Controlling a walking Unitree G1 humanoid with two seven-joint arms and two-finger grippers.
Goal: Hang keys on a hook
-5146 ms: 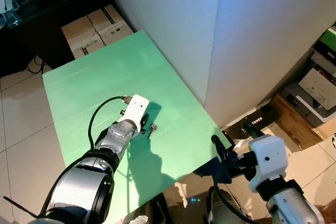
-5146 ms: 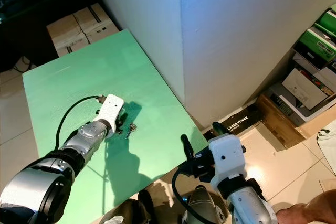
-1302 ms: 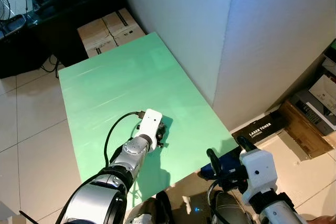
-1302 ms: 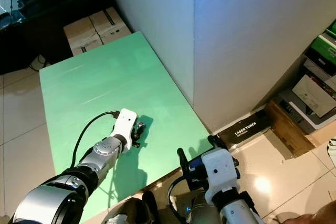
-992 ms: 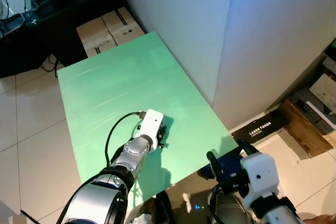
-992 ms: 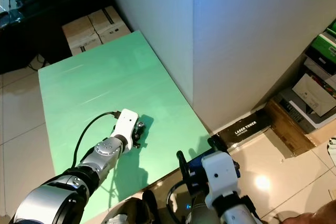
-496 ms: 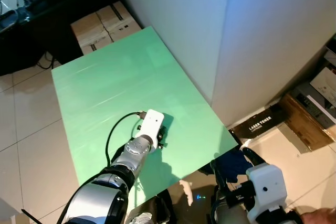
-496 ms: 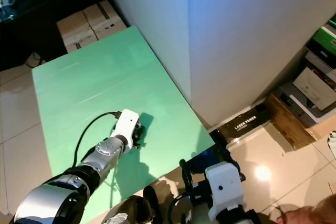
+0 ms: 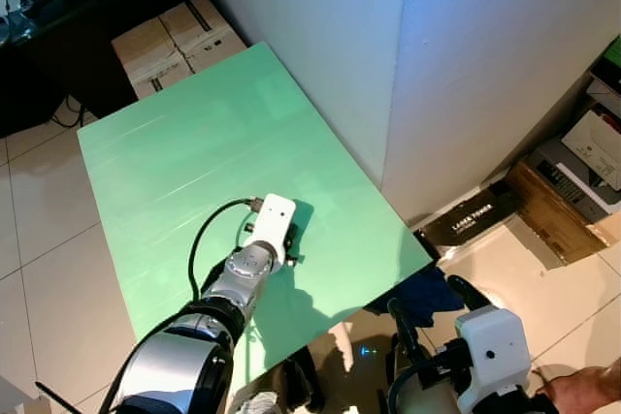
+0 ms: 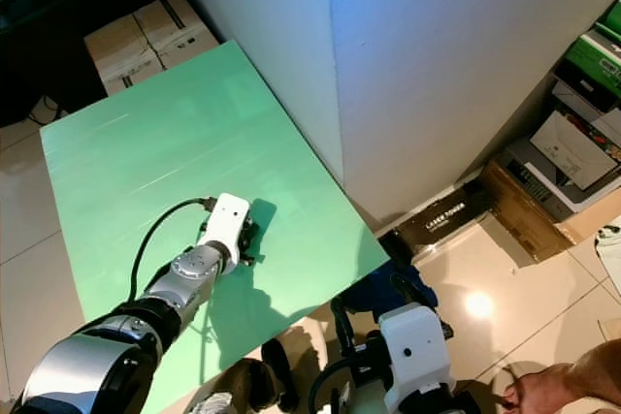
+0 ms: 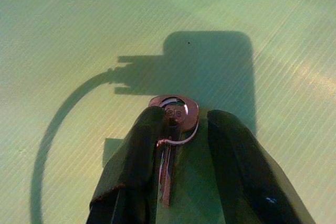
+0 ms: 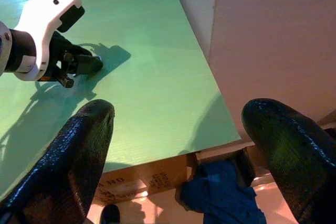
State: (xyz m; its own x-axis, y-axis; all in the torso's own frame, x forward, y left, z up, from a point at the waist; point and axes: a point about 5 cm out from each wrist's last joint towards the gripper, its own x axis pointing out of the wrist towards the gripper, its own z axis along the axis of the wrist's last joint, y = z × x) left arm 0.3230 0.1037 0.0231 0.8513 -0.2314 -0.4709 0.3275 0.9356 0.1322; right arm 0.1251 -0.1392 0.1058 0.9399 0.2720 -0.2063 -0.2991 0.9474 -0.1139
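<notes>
Closing on the keys (image 11: 173, 129) near the tabletop's (image 9: 175, 152) middle, left claw (image 11: 178, 145) is nearly shut; right claw (image 12: 178, 145) gaping, empty. Lifting, hanging remain.

Key (image 11: 170, 145) once loose on the table, now pinched between left gripper (image 11: 178, 129) fingers

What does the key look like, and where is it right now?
The key is a small metal one, coppery brown, with a round head and a thin wire ring looped through it. It sits between the two black fingers of the left gripper, low over the green table, head pointing away from the wrist. Whether it rests on the table cannot be told.
</notes>
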